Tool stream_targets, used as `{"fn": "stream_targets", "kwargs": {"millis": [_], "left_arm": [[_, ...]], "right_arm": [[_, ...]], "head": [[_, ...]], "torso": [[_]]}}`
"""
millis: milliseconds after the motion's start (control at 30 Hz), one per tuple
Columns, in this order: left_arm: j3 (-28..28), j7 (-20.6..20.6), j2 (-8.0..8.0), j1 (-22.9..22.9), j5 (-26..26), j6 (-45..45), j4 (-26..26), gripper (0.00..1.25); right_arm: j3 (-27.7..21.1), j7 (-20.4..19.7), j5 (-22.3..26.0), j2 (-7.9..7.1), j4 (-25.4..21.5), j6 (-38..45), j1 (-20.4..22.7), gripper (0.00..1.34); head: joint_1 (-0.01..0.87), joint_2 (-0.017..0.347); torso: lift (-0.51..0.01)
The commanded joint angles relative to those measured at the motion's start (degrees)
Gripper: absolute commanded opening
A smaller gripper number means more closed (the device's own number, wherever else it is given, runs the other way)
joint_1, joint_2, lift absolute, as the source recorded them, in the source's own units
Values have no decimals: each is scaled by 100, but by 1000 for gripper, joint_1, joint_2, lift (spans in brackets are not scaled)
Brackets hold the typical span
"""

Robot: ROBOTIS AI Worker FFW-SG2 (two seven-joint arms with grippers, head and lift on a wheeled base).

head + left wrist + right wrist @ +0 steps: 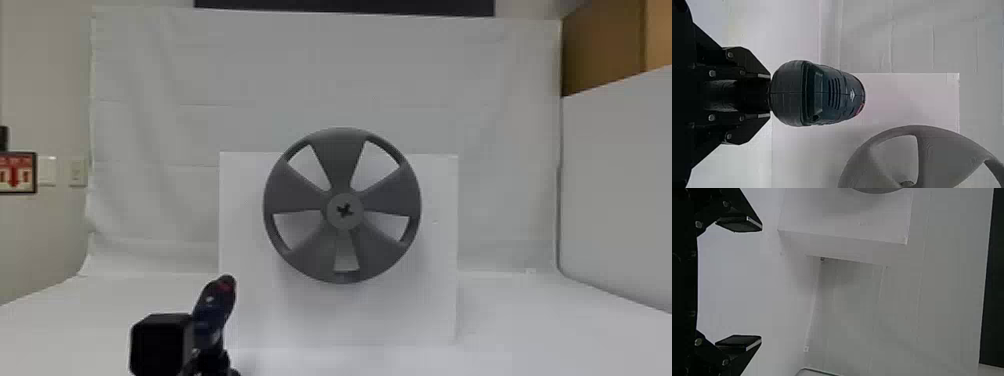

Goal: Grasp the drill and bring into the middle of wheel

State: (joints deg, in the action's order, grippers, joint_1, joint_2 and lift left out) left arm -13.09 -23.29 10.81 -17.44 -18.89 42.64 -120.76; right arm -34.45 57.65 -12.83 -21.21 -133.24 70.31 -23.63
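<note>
1. Pale cloth [200,65] hangs behind a white table [525,325], where a white box [400,315] stands with a grey, five-spoked wheel [341,160] on its front.
2. At the wheel's middle is a round hub [345,221] with a dark, cross-shaped mark.
3. Low in the head view, left of the wheel and below hub level, is the drill [214,310], dark with a touch of red, raised and leaning slightly.
4. Both fingers of the left gripper [770,96] are closed in on the drill's handle, just under its rounded body.
5. Over on the other side, the right gripper [761,283] has its fingers wide apart with nothing between them.
6. For handling, the drill is likely fairly heavy, hard and stiff, with smooth casing that could slip. Its handle is the right place to hold; the bulky motor end may tip or twist if the squeeze is weak.
7. With the grasp apparently made, what seems left is setting the drill down and letting go of it.
</note>
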Motion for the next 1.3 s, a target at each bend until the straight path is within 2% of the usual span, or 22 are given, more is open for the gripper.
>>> {"fn": "stream_targets", "kwargs": {"millis": [0, 467, 833, 1100, 1167, 1233, 1267], "left_arm": [[-18, 0, 0, 4, 79, -1, 17, 40], [0, 0, 0, 4, 158, -45, 88, 58], [61, 0, -9, 31, 70, -62, 88, 620], [114, 26, -9, 31, 52, -62, 132, 1212], [167, 167, -9, 22, 52, -54, 176, 1250], [334, 562, -44, 4, 88, -54, 264, 1250], [465, 888, -79, -5, 140, -54, 325, 1250]], "right_arm": [[0, 0, 0, 12, 0, 0, 8, 1058], [-9, 0, 0, 21, 0, -9, -1, 1058], [-18, 0, 0, 38, 0, -18, -1, 1058], [-18, 0, 0, 38, 0, -18, 8, 1058], [-27, 0, 0, 38, 0, -9, 8, 1058], [-44, 0, 8, 38, 0, -18, 8, 1058], [-53, 0, 8, 38, 0, -18, 8, 1058]], "head": [[0, 0], [0, 0], [0, 0], [0, 0], [0, 0], [0, 0], [0, 0]], "torso": [[-406], [-406], [-406], [-406], [-406], [-406], [-406]]}}
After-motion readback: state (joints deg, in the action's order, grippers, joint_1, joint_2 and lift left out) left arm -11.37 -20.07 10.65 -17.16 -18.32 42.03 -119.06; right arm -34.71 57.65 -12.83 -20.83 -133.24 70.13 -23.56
